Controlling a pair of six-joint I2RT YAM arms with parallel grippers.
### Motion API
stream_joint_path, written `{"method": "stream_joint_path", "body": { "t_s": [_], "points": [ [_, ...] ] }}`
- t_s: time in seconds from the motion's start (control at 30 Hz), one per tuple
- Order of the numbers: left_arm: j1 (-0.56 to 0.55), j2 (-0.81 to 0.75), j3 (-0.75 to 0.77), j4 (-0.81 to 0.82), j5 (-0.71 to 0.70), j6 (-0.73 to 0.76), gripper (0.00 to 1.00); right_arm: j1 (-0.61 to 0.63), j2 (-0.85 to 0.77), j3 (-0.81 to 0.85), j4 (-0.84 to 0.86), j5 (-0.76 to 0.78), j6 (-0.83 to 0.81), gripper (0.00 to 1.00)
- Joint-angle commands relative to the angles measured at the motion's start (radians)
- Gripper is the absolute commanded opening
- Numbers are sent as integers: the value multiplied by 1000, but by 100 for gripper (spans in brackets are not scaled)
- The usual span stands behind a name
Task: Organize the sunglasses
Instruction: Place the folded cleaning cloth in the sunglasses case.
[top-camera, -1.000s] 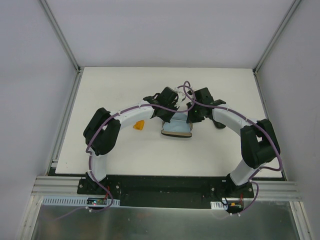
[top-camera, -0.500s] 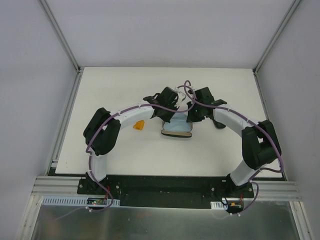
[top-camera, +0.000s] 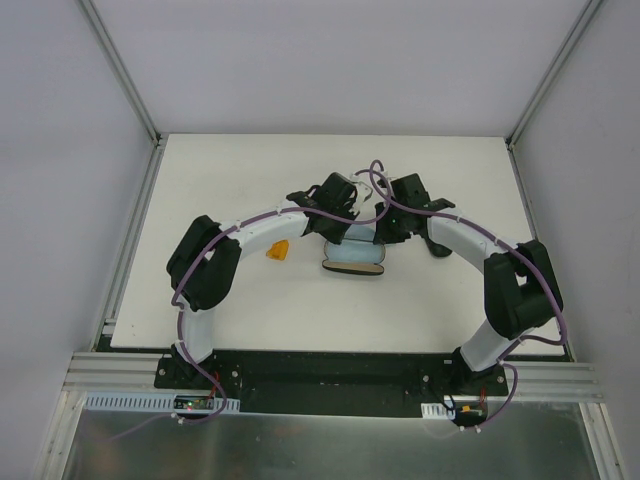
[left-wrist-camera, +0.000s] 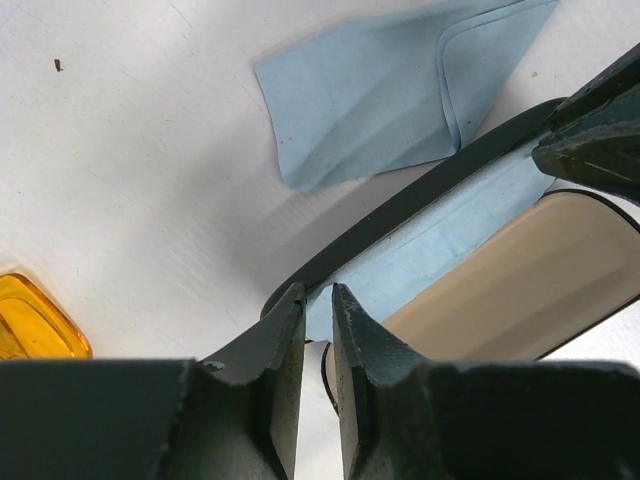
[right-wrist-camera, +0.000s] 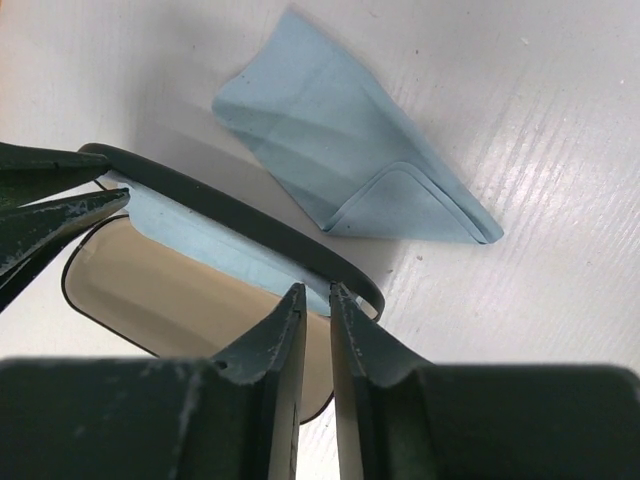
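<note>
Two arms bend inward over the white table (top-camera: 240, 175) and meet at an open black case (top-camera: 353, 263) near its middle. The left tool (left-wrist-camera: 318, 293) stands at the left end of the case, its two fingers nearly together with only a thin slit between them. The dark rim of the case reaches the tip of one finger, but I cannot tell if the tool is pinching the rim or only touching it. The right tool (right-wrist-camera: 317, 292) stands at the other end of the same rim, also with a thin slit, and here too I cannot tell if something is clamped. Inside the case the surface is beige, and a pale blue strip lies along the dark rim. One folded light-blue cloth (left-wrist-camera: 390, 95) lies flat on the table just beyond the case. The orange sunglasses (top-camera: 279, 250) lie on the table to the left of the case, near the left forearm, touching neither the case nor a tool.
</note>
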Motion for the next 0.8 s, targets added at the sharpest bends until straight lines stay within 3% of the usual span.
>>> {"method": "stream_joint_path", "body": {
  "t_s": [0.0,0.4,0.77],
  "points": [
    [8,-25,36,3,-27,4,17,-6,-22,22,10,7,-1,18],
    [9,-70,34,2,-64,-4,23,-6,-77,-7,22,41,-5,35],
    [11,-258,-102,2,-109,-130,35,-9,-98,-37,38,84,8,34]
  ]
}}
